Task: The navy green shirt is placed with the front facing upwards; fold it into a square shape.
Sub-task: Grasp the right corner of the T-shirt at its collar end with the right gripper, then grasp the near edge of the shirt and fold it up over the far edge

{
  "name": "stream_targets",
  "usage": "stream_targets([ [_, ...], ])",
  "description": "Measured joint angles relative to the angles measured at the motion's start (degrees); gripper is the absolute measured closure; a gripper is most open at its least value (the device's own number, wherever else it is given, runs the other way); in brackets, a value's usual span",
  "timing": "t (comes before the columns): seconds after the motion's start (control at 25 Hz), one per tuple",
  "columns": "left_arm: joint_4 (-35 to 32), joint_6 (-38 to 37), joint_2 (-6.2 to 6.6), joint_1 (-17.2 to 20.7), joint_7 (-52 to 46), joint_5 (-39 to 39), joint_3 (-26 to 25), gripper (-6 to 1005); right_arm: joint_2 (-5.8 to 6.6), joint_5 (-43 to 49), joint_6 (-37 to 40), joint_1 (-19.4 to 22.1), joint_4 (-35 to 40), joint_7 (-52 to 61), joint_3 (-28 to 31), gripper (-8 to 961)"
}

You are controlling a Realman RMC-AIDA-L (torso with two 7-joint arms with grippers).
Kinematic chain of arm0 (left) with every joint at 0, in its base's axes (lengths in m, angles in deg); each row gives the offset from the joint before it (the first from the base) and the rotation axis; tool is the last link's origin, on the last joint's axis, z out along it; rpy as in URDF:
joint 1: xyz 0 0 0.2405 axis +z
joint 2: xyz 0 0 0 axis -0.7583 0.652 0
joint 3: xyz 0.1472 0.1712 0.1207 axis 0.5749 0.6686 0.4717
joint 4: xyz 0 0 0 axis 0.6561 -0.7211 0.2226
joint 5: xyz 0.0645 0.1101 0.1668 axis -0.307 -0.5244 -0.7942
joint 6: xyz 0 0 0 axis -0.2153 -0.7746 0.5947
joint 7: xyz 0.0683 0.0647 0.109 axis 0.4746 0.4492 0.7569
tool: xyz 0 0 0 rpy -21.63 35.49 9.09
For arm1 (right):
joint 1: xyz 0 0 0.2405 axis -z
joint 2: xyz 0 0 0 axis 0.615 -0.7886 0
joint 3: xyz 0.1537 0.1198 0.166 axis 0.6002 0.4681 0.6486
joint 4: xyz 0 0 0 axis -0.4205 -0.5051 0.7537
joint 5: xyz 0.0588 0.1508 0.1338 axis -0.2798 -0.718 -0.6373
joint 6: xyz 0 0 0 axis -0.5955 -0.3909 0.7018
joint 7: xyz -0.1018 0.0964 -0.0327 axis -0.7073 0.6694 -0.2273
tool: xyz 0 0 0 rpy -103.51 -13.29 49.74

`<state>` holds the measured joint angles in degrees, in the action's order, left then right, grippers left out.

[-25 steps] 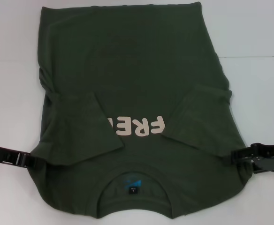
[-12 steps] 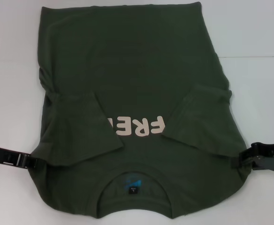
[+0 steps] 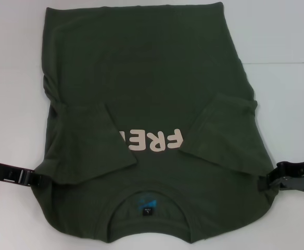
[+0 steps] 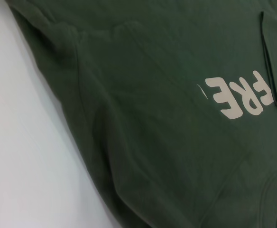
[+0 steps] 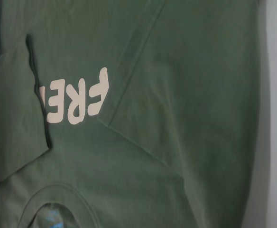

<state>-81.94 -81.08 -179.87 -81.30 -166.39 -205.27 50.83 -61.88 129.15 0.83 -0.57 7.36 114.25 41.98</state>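
**Both grippers at the shirt's shoulder edges, sleeves folded in**

Nearest me, the collar (image 3: 149, 205) faces my side, small dark label inside it. I see the shirt (image 3: 147, 78) flat on the white table (image 3: 287, 41), front up. Left gripper (image 3: 36, 179) sits at the left shoulder edge, right gripper (image 3: 264, 183) at the right shoulder edge; both meet the cloth, but I can't tell jaw state or whether either has hold. Further out, both sleeves lie folded inward over the chest, the left one covering part of the pale lettering (image 3: 152, 141). Hem lies at the far end.
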Motion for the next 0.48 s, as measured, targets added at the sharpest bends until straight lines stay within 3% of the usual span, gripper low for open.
stream_targets([
  [0.28, -0.01, -0.01, -0.01, -0.04, -0.01, 0.00, -0.95, 972, 0.39, -0.54, 0.57, 0.38, 0.33, -0.86, 0.79, 932],
  [0.48, 0.07, -0.18, 0.44, -0.17, 0.05, 0.06, -2.66, 971, 0.94, -0.78, 2.89, 0.82, 1.01, -3.20, 5.25, 931],
])
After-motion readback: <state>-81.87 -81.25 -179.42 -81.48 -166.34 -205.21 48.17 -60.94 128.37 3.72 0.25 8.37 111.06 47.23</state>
